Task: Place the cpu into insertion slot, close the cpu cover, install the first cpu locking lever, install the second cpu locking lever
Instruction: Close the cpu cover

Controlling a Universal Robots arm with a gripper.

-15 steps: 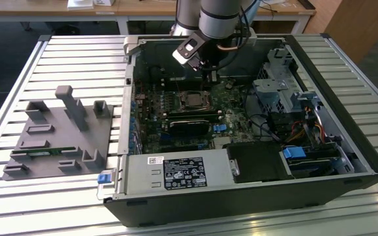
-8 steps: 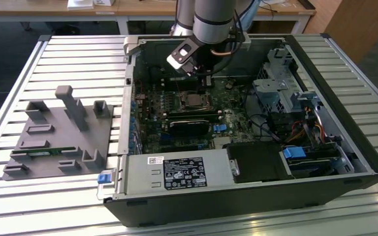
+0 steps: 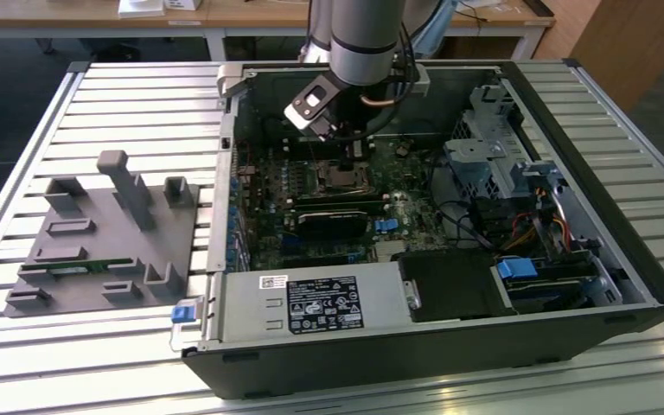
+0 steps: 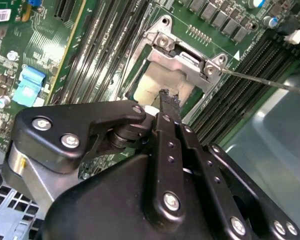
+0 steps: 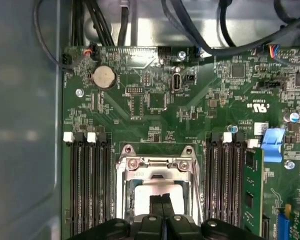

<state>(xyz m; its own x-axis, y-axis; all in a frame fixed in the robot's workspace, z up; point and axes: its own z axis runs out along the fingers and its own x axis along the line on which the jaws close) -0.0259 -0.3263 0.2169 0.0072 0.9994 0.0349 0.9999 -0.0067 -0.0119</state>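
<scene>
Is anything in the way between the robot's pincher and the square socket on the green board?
Nothing I can see. The gripper hangs right over the insertion slot, jaws together, and the memory slots stand off to the sides.

An open black metal computer case (image 3: 424,363) lies on a pale slatted metal table (image 3: 32,112). A grey moulded plastic fixture block (image 3: 101,242) sits beside it at the exterior view's left. Inside the case are a silver labelled power-supply box (image 3: 309,304), a round silver coin battery (image 5: 103,76) and long black memory slots (image 5: 87,185).

Power supply label (image 3: 322,305) — print illegible
</scene>
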